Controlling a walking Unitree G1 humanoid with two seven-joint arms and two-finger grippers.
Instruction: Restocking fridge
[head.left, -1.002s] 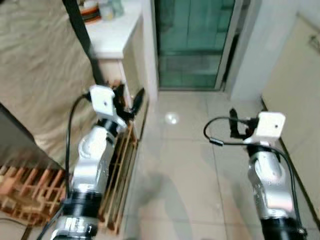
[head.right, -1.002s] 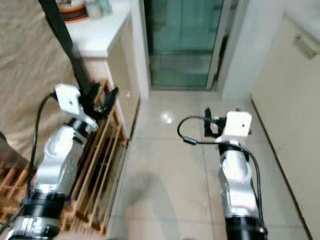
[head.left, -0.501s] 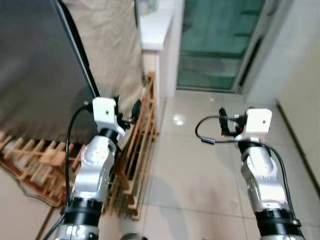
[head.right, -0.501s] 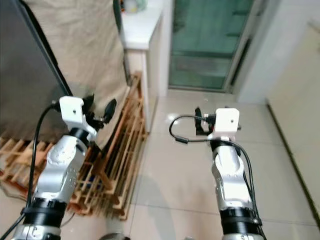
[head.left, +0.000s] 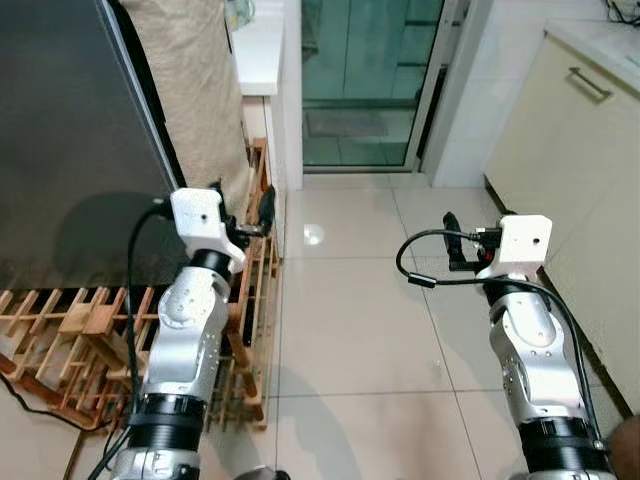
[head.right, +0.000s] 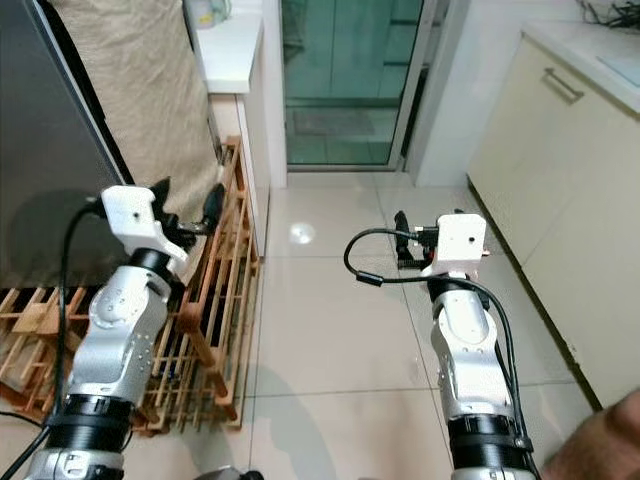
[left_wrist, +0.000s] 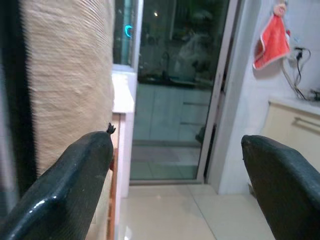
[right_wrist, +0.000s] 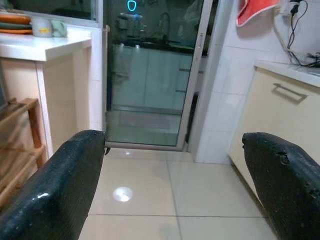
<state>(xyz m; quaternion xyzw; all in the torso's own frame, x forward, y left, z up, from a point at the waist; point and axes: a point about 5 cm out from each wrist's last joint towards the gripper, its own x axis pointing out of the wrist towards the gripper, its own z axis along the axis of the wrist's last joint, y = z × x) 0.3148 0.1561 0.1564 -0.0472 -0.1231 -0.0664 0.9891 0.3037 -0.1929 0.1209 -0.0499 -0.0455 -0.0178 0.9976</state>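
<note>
A tall dark grey fridge front stands at my left, with a black edge along its right side. My left gripper is raised in front of me beside that edge, open with nothing between its fingers. My right gripper is held up over the tiled floor, pointing at a glass sliding door. It is open and empty too, and its fingers stand wide apart in the right wrist view.
A wooden slatted rack lies on the floor against the fridge. A beige cloth hangs beside a white counter. Cream cabinets line the right side. Part of a person shows at the lower right corner.
The whole picture has shifted as the camera turned: the cream cabinets now show more fully on the right. Both arms keep the same raised pose, grippers still open.
</note>
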